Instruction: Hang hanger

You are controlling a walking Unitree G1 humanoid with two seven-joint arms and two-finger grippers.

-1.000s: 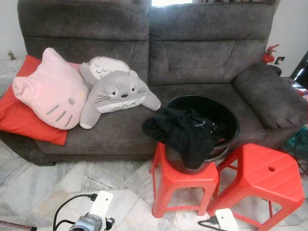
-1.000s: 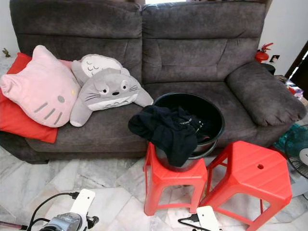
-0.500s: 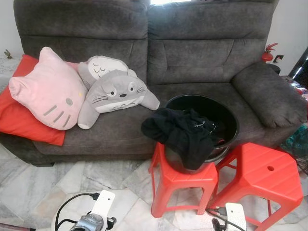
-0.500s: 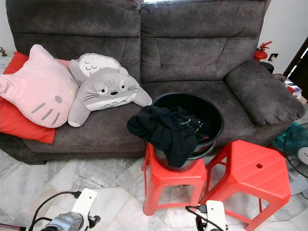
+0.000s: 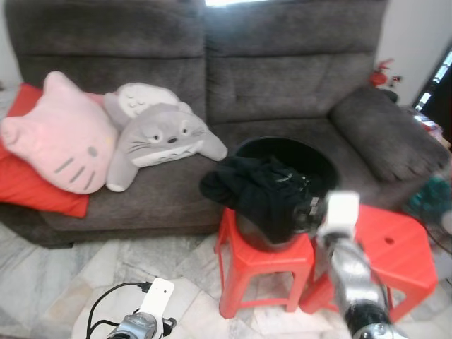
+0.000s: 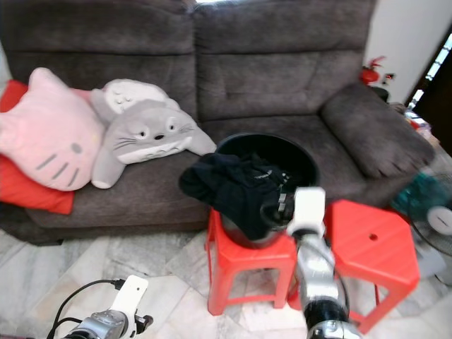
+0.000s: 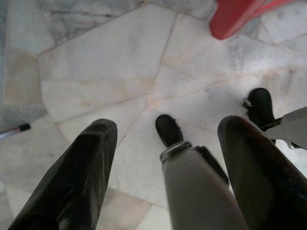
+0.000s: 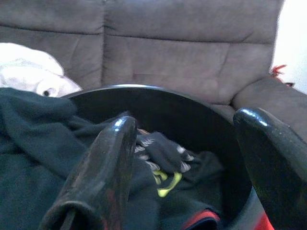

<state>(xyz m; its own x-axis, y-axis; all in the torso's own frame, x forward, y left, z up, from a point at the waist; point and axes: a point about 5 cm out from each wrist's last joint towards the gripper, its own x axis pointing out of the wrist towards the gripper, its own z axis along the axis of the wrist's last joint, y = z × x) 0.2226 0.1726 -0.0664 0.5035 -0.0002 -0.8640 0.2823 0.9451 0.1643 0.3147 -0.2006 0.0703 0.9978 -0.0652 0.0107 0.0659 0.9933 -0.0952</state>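
Note:
A black bucket [image 5: 282, 143] stands on a red stool [image 5: 265, 258] in front of the sofa. A black garment [image 5: 247, 191] hangs over its near rim, and more dark clothes with a yellow-green mark [image 8: 165, 184] lie inside. My right gripper [image 6: 277, 208] is raised to the bucket's front rim. In the right wrist view it [image 8: 187, 120] is open, its fingers [image 8: 110, 163] hovering just above the clothes with nothing between them. My left gripper [image 7: 168, 125] hangs low, open, pointing at the marble floor [image 7: 96, 72]. I cannot make out a hanger.
A second red stool [image 5: 395, 247] stands right of the bucket's stool, close to my right arm. The grey sofa [image 5: 282, 78] holds a pink cat cushion [image 5: 60, 134], a grey plush [image 5: 162, 134] and a red cushion [image 5: 28, 191]. A fan [image 6: 438, 212] is at the far right.
My right arm has risen from the bottom edge of the picture up to the bucket's front rim. The head camera has shifted a little; the left arm still hangs low.

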